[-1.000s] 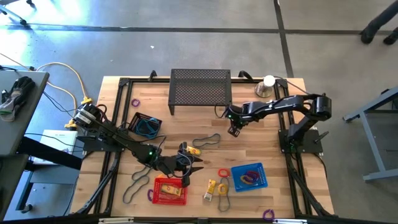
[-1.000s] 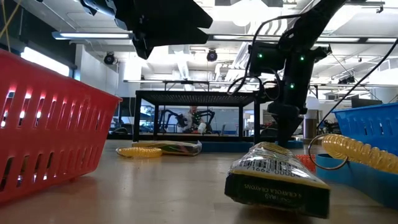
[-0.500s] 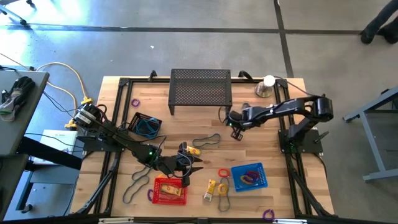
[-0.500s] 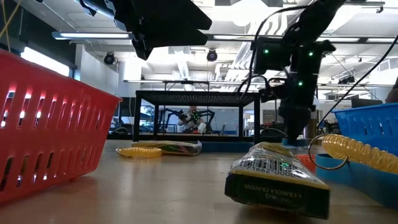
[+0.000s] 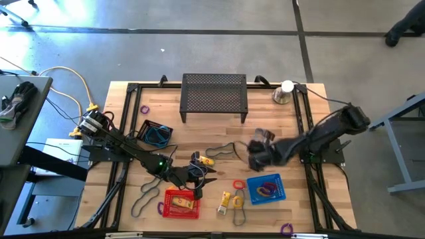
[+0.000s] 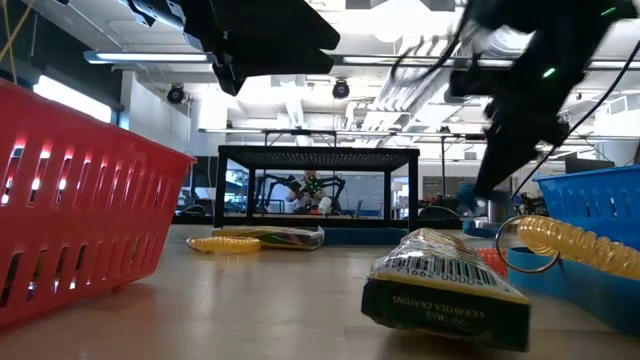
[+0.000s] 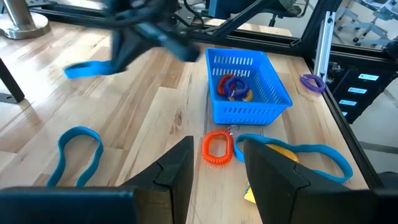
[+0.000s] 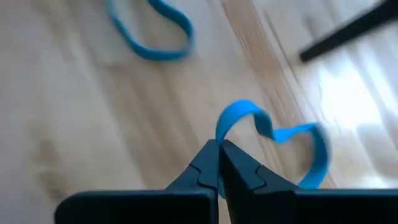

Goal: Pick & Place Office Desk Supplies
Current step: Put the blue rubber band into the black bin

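Observation:
My right gripper [image 8: 219, 148] is shut on a blue band loop [image 8: 273, 134] above the wood, between the black mesh stand [image 5: 214, 96] and the blue basket [image 5: 267, 188]. It shows blurred in the high view [image 5: 257, 151] and the left wrist view [image 7: 143, 34], where the band [image 7: 87, 68] trails beside it. My left gripper [image 7: 214, 165] stands open and holds nothing, above the red basket [image 5: 180, 203]. An orange ring [image 7: 216, 147], a second blue band [image 7: 78, 149] and a yellow block [image 5: 226, 201] lie flat on the table. My right gripper pinches the strip of the blue band at one spot on its loop [image 8: 220, 132] between its two fingertips. The fingers slant downward. The rest of the loop stands out beyond the fingertips and looks lifted off the wood.
A black basket [image 5: 155, 133] with teal bands sits at the left, and a silver cone with a white ball [image 5: 284, 91] at the far right. Dark band loops [image 5: 220, 149] [image 5: 143, 199] and purple rings [image 5: 144, 109] [image 5: 286, 229] lie about. The blue basket holds coiled rings [image 7: 233, 86].
My right gripper has swung from beside the mesh stand toward the table's near edge and risen off the wood, tipping and rolling as it went; it is blurred by the motion. My left arm has kept still.

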Controlling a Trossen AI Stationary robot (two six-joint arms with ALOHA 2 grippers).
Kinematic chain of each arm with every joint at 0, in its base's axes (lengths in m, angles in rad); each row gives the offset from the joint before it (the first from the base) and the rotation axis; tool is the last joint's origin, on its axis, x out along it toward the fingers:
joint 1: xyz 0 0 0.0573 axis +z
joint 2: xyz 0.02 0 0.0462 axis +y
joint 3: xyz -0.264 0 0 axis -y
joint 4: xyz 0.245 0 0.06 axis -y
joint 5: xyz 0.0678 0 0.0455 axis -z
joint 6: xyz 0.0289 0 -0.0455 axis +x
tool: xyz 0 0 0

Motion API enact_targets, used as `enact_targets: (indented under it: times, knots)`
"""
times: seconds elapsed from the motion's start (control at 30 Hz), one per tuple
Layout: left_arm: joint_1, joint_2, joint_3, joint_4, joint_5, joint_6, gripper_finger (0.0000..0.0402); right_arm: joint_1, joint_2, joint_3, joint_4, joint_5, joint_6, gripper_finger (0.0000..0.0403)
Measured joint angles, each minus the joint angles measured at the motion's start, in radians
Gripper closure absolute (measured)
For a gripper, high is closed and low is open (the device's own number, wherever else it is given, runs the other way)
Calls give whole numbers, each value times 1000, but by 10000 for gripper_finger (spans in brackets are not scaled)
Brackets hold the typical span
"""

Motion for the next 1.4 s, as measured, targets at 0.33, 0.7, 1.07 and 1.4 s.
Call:
enact_targets:
  times: [0.33,0.7,1.07,1.4]
  knots:
    - [0,0,0,1,-1,18,265,314,-20,0,206,323,78,401]
    - [0,44,0,133,13,221,265,359,-19,0,697,213,-343,401]
    - [15,171,1,429,66,400,265,343,18,-1,945,-54,-514,401]
    - [51,185,1,503,219,372,265,285,62,1,990,-141,-511,401]
